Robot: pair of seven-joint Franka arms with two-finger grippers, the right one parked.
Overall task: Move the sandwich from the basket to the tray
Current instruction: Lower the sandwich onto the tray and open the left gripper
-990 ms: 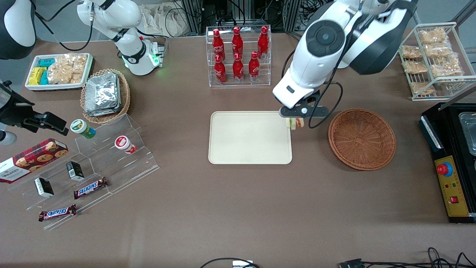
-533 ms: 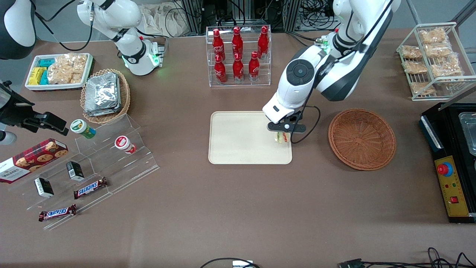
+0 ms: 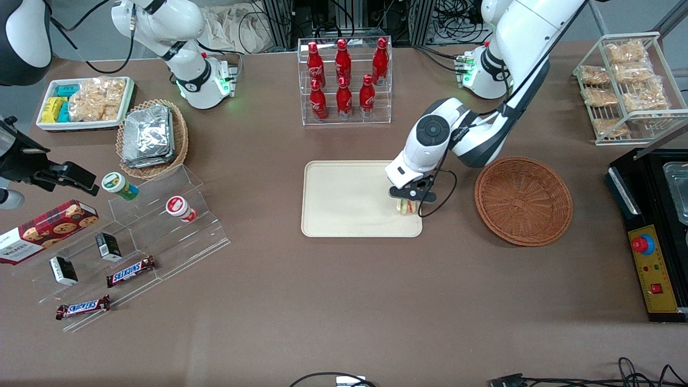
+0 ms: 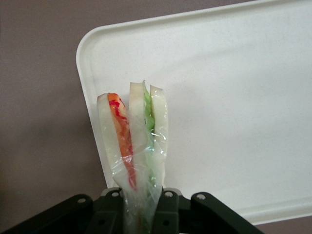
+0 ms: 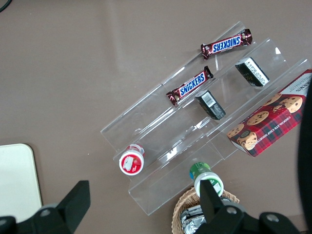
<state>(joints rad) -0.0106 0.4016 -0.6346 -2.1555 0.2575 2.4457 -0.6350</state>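
1. The left arm's black pincer (image 3: 409, 200) is clamped on the clear-wrapped triangular white-bread sandwich (image 4: 136, 141), held over the flat cream rectangular plastic tray (image 3: 349, 201) near its corner closest to the round reddish-brown wicker basket (image 3: 523, 200).
2. The placing step is in hand; next, lower it, then let go.

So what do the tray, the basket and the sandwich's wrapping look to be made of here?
Tray: likely matte cream plastic, smooth with a moulded rim. Basket: reddish-brown woven wicker, strands visible. Sandwich, held by the gripper over the tray's edge nearest the basket: clear glossy film, wrinkled and shiny.
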